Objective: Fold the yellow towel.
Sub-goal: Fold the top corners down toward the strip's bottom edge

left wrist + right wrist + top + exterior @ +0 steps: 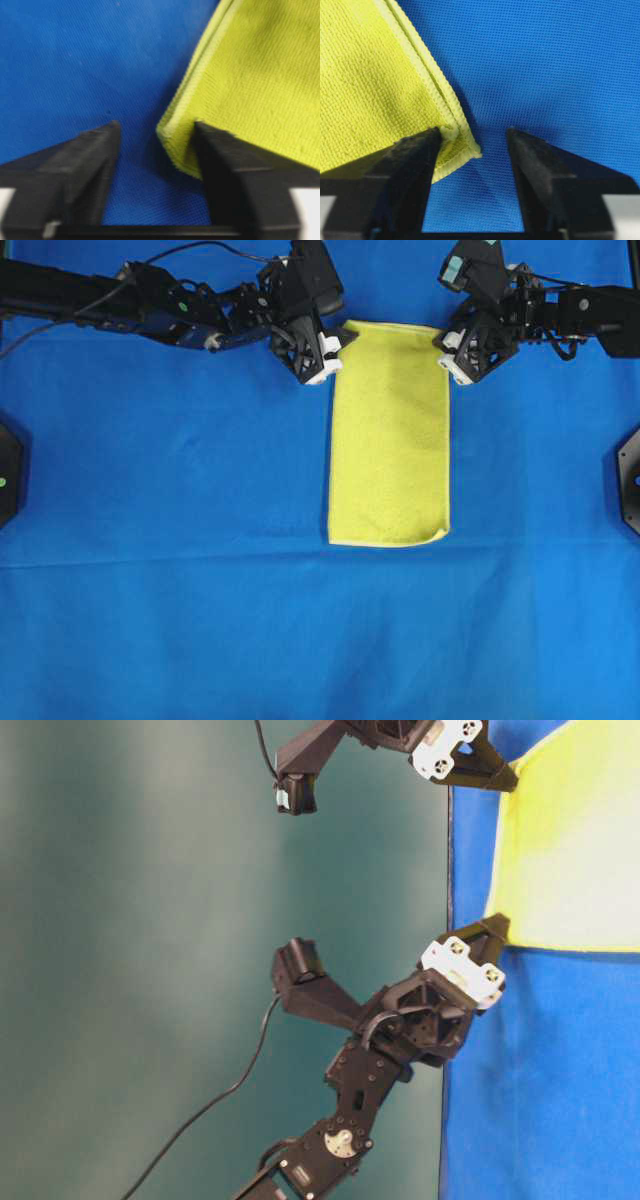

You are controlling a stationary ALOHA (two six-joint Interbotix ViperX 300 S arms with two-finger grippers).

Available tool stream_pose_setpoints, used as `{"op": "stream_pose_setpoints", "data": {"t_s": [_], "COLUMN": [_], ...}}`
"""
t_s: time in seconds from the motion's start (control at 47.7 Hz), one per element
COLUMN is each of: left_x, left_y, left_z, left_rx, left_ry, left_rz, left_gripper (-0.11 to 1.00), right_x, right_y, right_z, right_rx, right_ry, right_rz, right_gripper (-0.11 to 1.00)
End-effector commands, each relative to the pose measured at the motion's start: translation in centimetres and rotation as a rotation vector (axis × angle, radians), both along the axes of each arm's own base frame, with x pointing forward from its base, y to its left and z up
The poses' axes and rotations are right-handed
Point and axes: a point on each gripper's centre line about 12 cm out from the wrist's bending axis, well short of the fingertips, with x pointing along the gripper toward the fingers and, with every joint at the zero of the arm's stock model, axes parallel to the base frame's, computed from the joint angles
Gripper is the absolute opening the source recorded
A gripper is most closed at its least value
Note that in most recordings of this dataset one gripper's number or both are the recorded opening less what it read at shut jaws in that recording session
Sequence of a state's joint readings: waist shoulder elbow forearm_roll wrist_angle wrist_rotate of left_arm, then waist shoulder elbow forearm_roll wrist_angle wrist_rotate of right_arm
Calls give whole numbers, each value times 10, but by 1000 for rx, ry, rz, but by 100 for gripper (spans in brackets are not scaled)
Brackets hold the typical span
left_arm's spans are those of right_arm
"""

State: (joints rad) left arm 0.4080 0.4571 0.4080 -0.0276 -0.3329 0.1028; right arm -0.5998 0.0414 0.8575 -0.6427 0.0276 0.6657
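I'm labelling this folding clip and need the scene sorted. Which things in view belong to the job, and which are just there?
Belongs to the job:
- yellow towel, already doubled into a long rectangle
- left hand, open at one far corner
- right hand, open at the other far corner

Just there:
- blue table cover

From overhead I see bright, even light on the blue surface (200, 620), with short, soft shadows beneath the arms. The yellow towel (388, 440) shows no glare there. At table level the towel looks washed out and the backdrop hazy. Both wrist views are slightly soft; the dark jaws at the bottom edge blur most.
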Motion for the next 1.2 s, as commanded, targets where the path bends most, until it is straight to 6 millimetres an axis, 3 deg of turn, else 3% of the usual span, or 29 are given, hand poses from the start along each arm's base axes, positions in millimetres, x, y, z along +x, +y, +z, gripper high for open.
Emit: {"op": "stream_pose_setpoints", "data": {"t_s": [0.0, 0.189, 0.546, 0.713, 1.007, 1.175], "left_x": [5, 3, 8, 8, 4, 1], "left_y": [3, 2, -2, -2, -4, -5], "left_z": [14, 12, 16, 29, 65, 71], "left_rx": [15, 16, 33, 44, 81, 87], "left_ry": [-22, -6, -12, -34, -75, -74], "left_rz": [-2, -7, -28, -28, -37, -40], "left_gripper": [41, 4, 3, 3, 3, 3], "right_x": [3, 2, -1, 2, -3, -6], "right_y": [-3, -2, 2, 1, 1, 4], "right_z": [6, 5, 1, 6, 42, 56], "right_rx": [-12, -12, -2, -9, -73, -98], "right_ry": [-21, -17, -18, -34, -91, -121], "right_rz": [2, 6, 9, 9, -2, 0], "right_gripper": [50, 3, 3, 3, 3, 3]}}
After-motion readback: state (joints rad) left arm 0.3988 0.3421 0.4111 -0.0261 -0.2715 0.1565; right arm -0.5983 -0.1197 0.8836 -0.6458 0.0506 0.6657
